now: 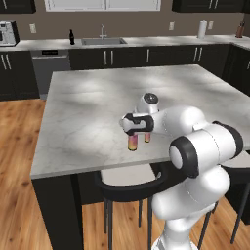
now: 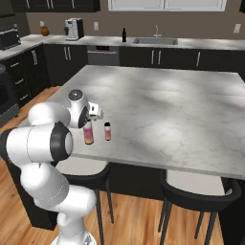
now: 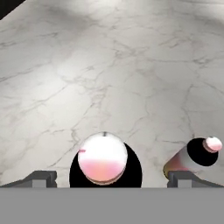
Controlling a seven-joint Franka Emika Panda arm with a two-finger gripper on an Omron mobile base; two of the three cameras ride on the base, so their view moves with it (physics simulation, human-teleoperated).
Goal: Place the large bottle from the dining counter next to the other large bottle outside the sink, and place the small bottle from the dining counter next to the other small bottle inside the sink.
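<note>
The large bottle (image 1: 132, 142) (image 2: 88, 135), pink fading to yellow-orange, stands near the front edge of the dining counter (image 1: 88, 112) (image 2: 167, 110). My gripper (image 1: 137, 130) (image 2: 91, 118) (image 3: 112, 178) hangs right over it, open, with one fingertip on either side of the bottle's top (image 3: 103, 158) and not touching it. The small bottle (image 1: 147, 137) (image 2: 107, 131) (image 3: 196, 156) stands just beside it, close to one fingertip (image 3: 183, 176). The other large bottle (image 1: 72, 37) (image 2: 124, 35), all black, stands on the far worktop left of the sink (image 1: 102, 42) (image 2: 155, 41). The other small bottle is hidden.
Dark stools (image 1: 128, 188) (image 2: 201, 191) stand under the counter's near edge. On the far worktop are a coffee machine (image 2: 73, 28), a toaster oven (image 1: 7, 33) and a paper towel roll (image 1: 202, 29). Dark cabinets line the wall.
</note>
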